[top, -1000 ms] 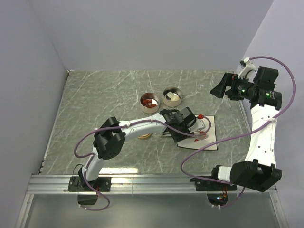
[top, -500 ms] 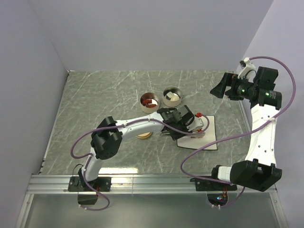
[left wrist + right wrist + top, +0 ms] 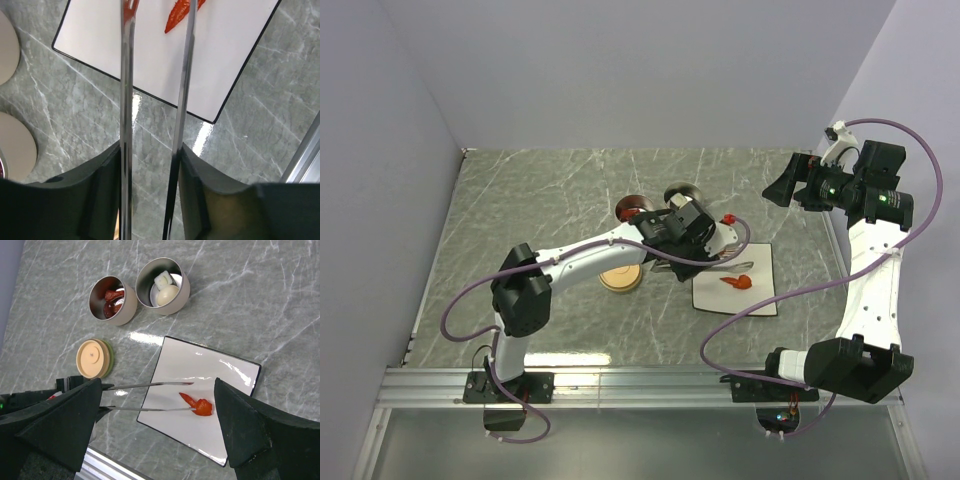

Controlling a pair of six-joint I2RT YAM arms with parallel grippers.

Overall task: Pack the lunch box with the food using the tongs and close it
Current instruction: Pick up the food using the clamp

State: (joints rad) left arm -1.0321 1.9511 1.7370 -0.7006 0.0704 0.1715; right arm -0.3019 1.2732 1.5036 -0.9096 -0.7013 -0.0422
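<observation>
Tongs clamped in left gripper, tips beside red piece on white plate, centre-right. Left arm raised, plate now uncovered. Right gripper jaws wide apart, upper right.

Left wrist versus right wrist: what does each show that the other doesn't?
Only left wrist: the left claw clamped on the tongs' two arms, close up. Only right wrist: the egg inside one of the two tins. Both: the tongs' tips over the plate, by a red piece.
</observation>
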